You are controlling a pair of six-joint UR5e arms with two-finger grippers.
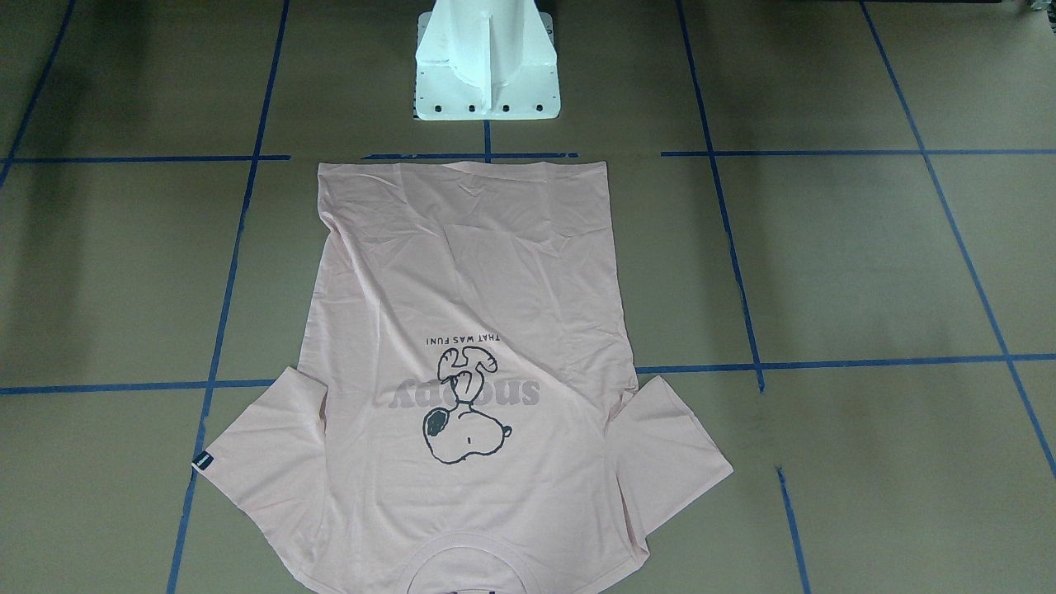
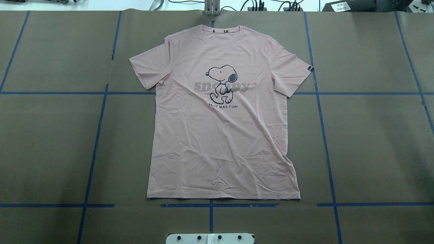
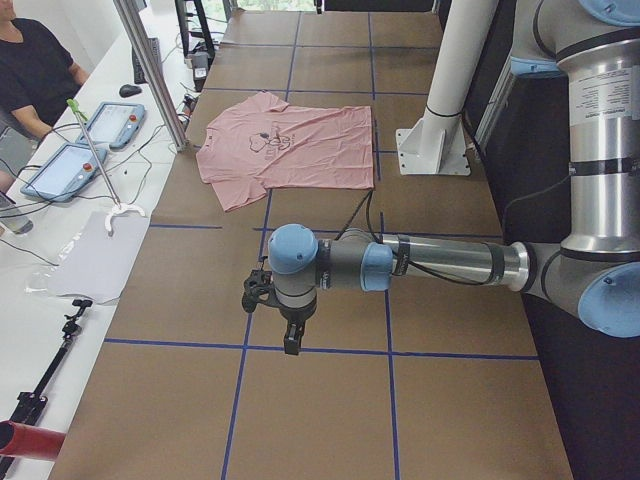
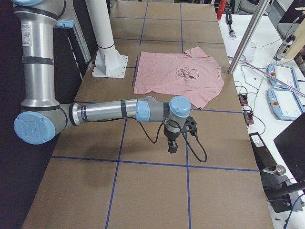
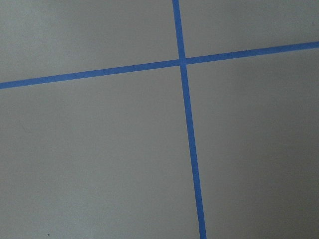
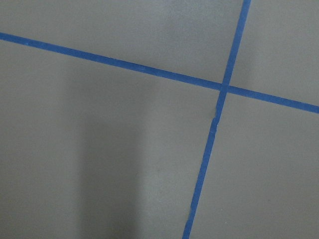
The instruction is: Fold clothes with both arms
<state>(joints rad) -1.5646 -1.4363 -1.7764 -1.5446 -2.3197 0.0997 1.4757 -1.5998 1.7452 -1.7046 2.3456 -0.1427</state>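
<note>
The pale pink T-shirt [image 2: 223,142] lies flat on the brown table, Snoopy print up, collar at the far edge and hem towards the robot's base. It also shows in the front-facing view [image 1: 470,272] and in both side views [image 3: 300,160] [image 4: 162,78]. My left gripper [image 3: 290,345] hangs over bare table far off to the shirt's left, in the exterior left view only. My right gripper [image 4: 172,149] hangs over bare table far to the shirt's right, in the exterior right view only. I cannot tell whether either is open or shut. Both wrist views show only table and blue tape.
Blue tape lines [image 2: 210,205] grid the brown table cover. The white pedestal base [image 1: 487,62] stands just behind the shirt's hem. Side benches hold tablets [image 3: 62,170] and cables; a seated person [image 3: 35,65] is at the left bench.
</note>
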